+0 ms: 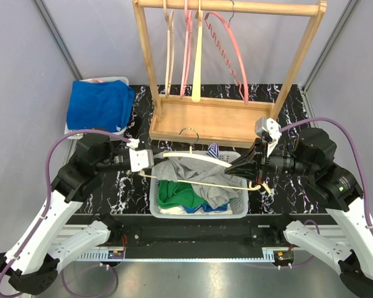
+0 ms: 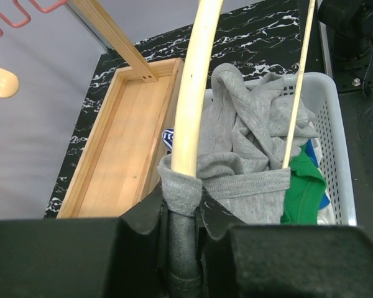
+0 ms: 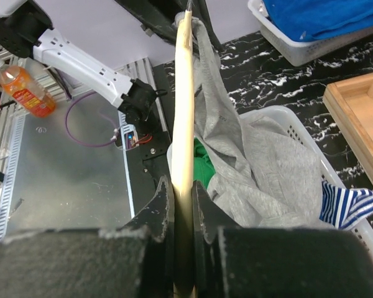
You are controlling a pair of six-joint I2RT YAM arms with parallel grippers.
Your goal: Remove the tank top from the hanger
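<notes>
A cream wooden hanger is held level over a white laundry basket. A grey tank top droops from it into the basket. My left gripper is slightly open around the hanger's left end. In the left wrist view the grey strap wrapped round the hanger arm runs down between the jaws. My right gripper is shut on the hanger's right arm. In the right wrist view the jaws pinch the cream arm, with the tank top hanging to its right.
The basket holds a green garment and a blue-striped one. A wooden rack with several pink and cream hangers stands behind it. A bin of blue towels sits at far left. An orange bottle stands off the table.
</notes>
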